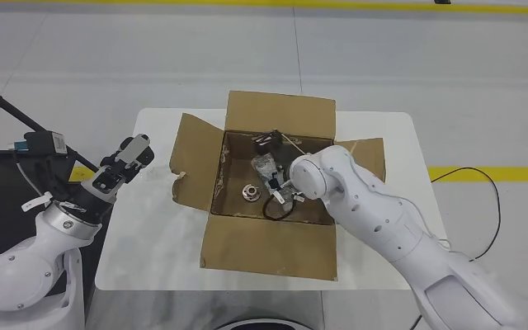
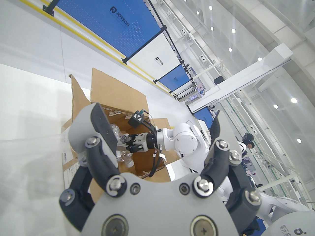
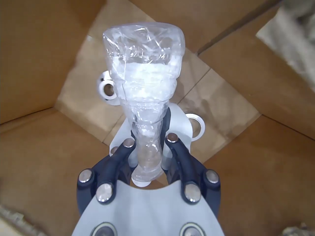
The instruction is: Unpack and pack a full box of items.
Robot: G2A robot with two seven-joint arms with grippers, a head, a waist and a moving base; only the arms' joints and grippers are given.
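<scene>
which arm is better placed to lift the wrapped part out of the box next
Right: the right end effector is inside the box, shut on the plastic-wrapped part. The left end effector is open, over the table beside the box.

The right arm (image 1: 371, 214) bends in from the tabletop's (image 1: 371, 132) right edge. The right gripper (image 3: 150, 133) points down, clamped on a wrapped bottle (image 3: 145, 74). The left gripper (image 2: 157, 114) hovers at the left edge, fingers spread wide.
</scene>
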